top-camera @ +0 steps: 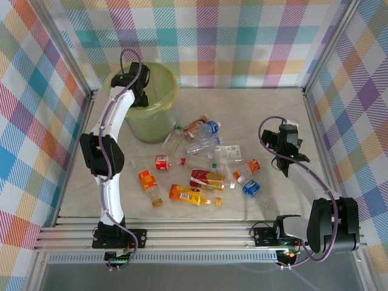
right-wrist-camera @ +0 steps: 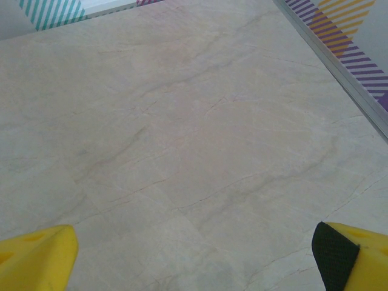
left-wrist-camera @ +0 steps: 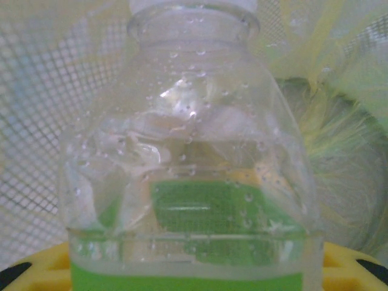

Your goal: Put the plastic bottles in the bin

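Observation:
My left gripper [top-camera: 134, 82] hangs over the bin [top-camera: 154, 112], a pale-green bucket with a yellow-green bag. It is shut on a clear plastic bottle [left-wrist-camera: 194, 151] with a green label and a white cap; the bag [left-wrist-camera: 348, 176] shows behind the bottle. Several more crushed bottles lie in the middle of the table, among them an orange-labelled one [top-camera: 147, 180], a red-labelled one [top-camera: 207, 179], a blue one [top-camera: 251, 188] and a clear one [top-camera: 203, 145]. My right gripper [top-camera: 285, 142] is at the right, open over bare marble, its yellow fingers [right-wrist-camera: 36, 254] wide apart with nothing between them.
The marble table [top-camera: 267, 109] is walled by metal rails and checked cloth panels. The bin stands at the back left corner. Bare tabletop lies at the back right and along the front edge.

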Robot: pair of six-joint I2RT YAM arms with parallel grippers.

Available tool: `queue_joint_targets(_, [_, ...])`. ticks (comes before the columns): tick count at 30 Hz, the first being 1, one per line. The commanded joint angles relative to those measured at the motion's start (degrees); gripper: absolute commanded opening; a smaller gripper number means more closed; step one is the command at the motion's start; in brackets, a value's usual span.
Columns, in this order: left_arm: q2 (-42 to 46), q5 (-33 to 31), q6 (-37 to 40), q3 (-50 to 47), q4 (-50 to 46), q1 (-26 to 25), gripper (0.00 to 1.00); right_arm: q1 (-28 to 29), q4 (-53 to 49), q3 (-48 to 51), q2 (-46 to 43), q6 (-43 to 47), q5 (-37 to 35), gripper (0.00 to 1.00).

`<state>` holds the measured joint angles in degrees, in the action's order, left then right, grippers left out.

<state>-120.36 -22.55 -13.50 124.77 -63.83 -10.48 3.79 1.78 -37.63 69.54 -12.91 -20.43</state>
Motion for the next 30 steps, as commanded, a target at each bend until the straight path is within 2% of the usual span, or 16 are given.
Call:
queue_joint_targets(1, [3.9, -1.8, -0.8, -0.5, 0.0, -0.3, 0.34, 0.3, -0.8, -1.9, -1.2, -0.9, -0.9, 1.00])
queue_joint_targets(5, [4.0, -1.9, -0.9, -1.3, 0.5, -0.3, 0.37, 0.3, -1.0, -1.9, -1.2, -1.0, -0.9, 1.00])
queue_joint_targets(11, [1.2, 3.2, 0.3, -0.7, 2.3, -0.4, 0.52, 0.3, -1.1, -2.0, -1.1, -0.9, -1.2, 1.00])
queue_joint_targets(17, [-2.6, 5.6, 1.2, 2.1, 2.3, -0.3, 0.58, 0.3, -1.0, -2.2, -0.6, -0.9, -1.3, 1.00])
queue_joint_targets(19, [-3.6, 6.4, 1.3, 2.8, 2.5, -0.3, 0.63, 0.3, -1.1, -2.2, -0.6, -0.8, -1.5, 1.00])
queue_joint_targets(23, [-5.4, 7.5, 1.2, 4.7, 2.3, -0.3, 0.65, 0.3, -1.2, -2.2, -0.6, -0.8, -1.6, 1.00])
queue_joint_targets(25, [-6.0, 7.8, 1.1, 6.2, 1.9, -0.4, 0.72, 0.3, -1.3, -2.2, -0.7, -0.7, -1.7, 1.00])
queue_joint_targets(30, [-5.9, 8.2, 1.0, 10.1, 0.4, -0.3, 0.79, 0.3, -1.3, -2.2, -0.9, -0.6, -1.6, 1.00])
